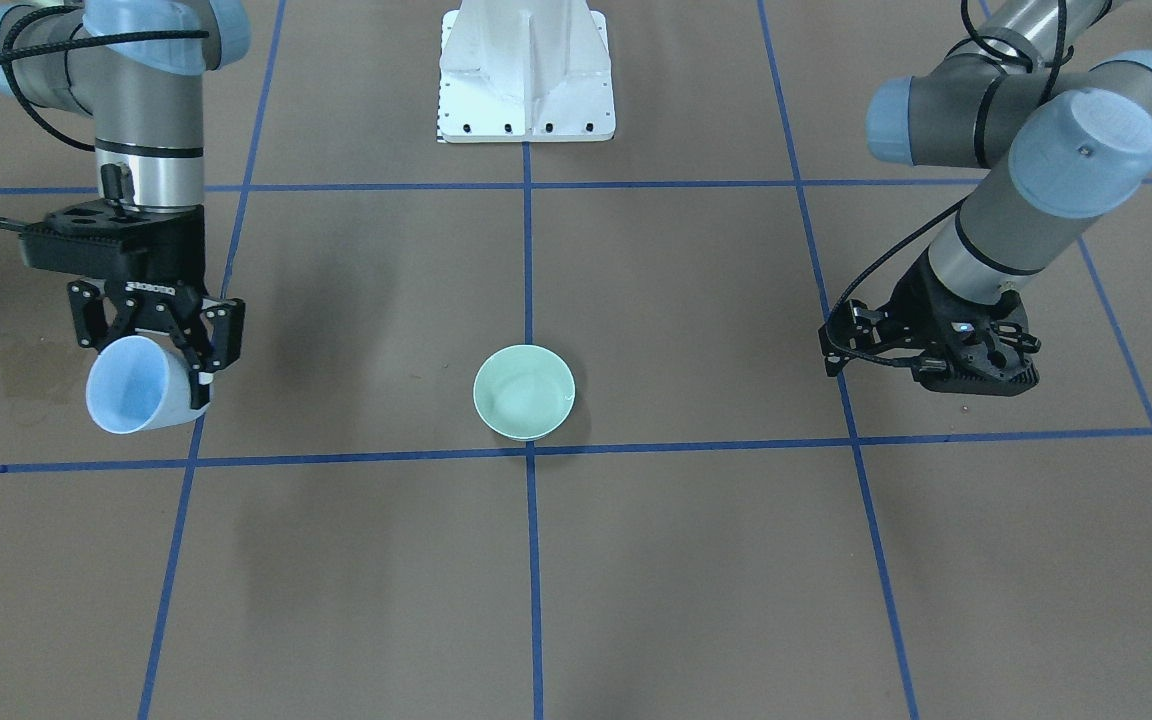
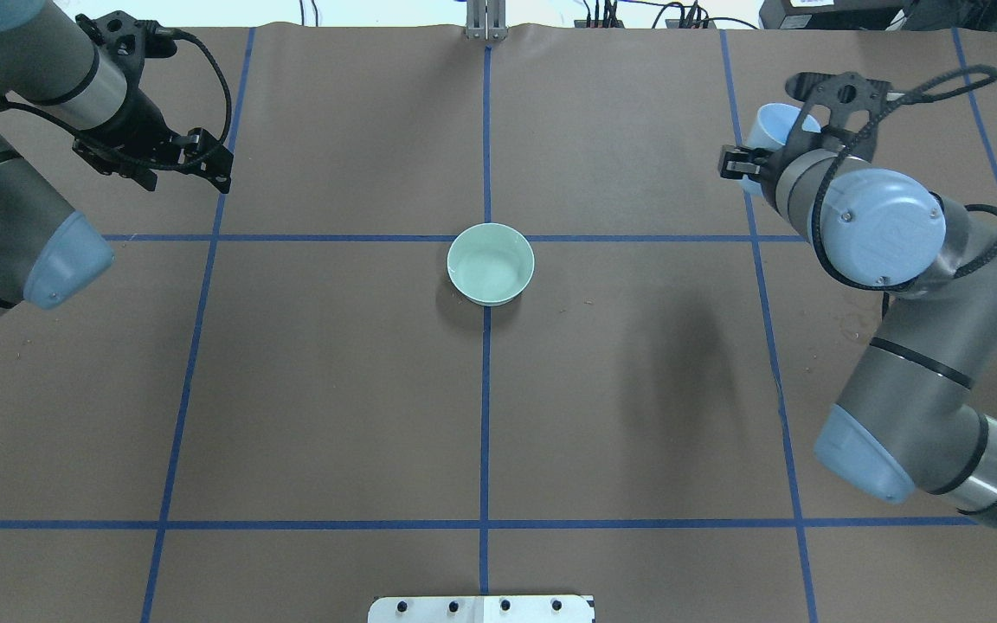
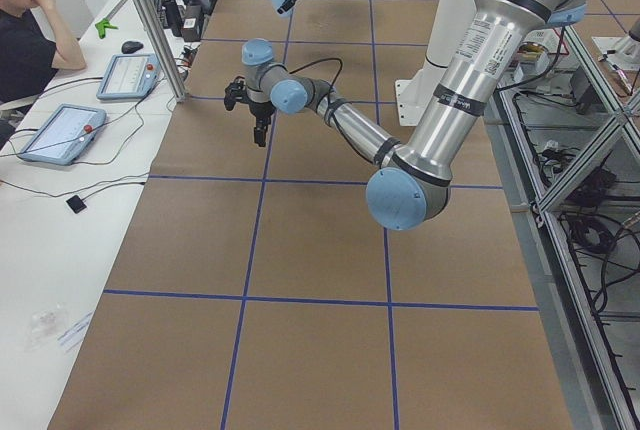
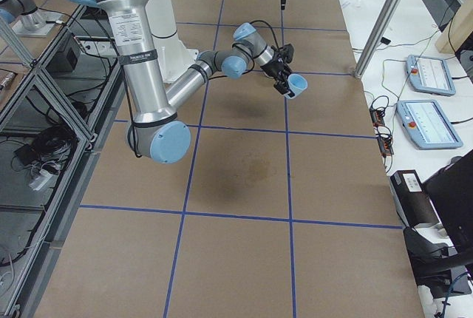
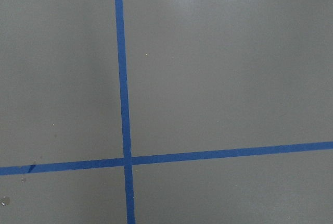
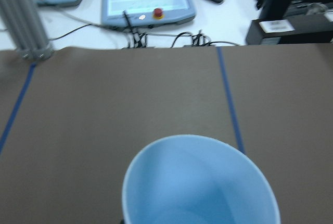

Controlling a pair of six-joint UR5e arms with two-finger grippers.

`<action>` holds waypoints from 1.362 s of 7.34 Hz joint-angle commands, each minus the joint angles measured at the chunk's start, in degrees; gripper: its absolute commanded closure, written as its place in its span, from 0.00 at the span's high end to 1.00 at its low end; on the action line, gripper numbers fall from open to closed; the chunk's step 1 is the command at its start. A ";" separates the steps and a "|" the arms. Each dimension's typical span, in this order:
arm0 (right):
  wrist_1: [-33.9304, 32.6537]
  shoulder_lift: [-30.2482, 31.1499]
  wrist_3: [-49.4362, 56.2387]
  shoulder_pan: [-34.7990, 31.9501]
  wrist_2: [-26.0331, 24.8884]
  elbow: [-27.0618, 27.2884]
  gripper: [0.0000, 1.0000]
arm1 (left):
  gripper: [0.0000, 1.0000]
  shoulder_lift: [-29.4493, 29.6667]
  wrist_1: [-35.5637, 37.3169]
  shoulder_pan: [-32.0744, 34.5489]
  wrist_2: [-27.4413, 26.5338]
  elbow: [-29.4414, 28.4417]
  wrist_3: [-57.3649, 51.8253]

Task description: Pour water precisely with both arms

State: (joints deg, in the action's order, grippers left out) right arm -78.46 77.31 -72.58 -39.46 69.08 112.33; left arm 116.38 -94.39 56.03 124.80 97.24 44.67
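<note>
Exterior front-facing view shows a flat desk [image 1: 696, 560] covered in matte brown paper and ruled into squares by glossy blue tape lines [image 1: 530, 560]. A small round bowl [image 1: 524, 392] of smooth pale-green material stands upright at the middle, on a tape crossing. A tiny white glint sits by its inner rim, but whether the water lies in it cannot be told. The right arm [image 1: 146, 150], a silver-grey tube with rounded light-blue caps, carries a black claw [image 1: 151, 350] whose fingers press both sides of a smooth light-blue tapered cup [image 1: 131, 395]. The cup is held above the desk, tilted with its mouth outward. Its inside looks plain blue in the right wrist view. A faint darker patch [image 1: 31, 370] marks the paper beside it. The left arm [image 1: 1026, 200] hangs its claw [image 2: 213, 166] over bare paper, holding nothing; its fingers stand wide apart.
</note>
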 commanded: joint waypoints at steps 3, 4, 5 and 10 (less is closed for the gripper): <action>-0.37 20.49 -16.92 0.34 -14.40 3.95 0.00 | 1.00 -0.01 0.08 0.05 0.00 0.40 0.24; -0.55 21.21 -21.86 2.61 -16.42 3.51 0.00 | 1.00 -0.01 0.08 0.05 -0.09 0.58 0.33; -2.03 21.22 -26.95 6.63 -18.53 2.55 0.00 | 1.00 -0.10 0.08 0.05 -0.17 0.67 0.33; -20.47 19.11 -49.76 25.54 -24.26 1.84 0.00 | 1.00 -1.33 0.00 -0.04 -0.26 0.49 0.07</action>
State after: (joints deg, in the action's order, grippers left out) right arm -94.49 96.99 -118.29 -17.74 45.17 114.50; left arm 115.25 -94.32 56.03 124.54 97.81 44.78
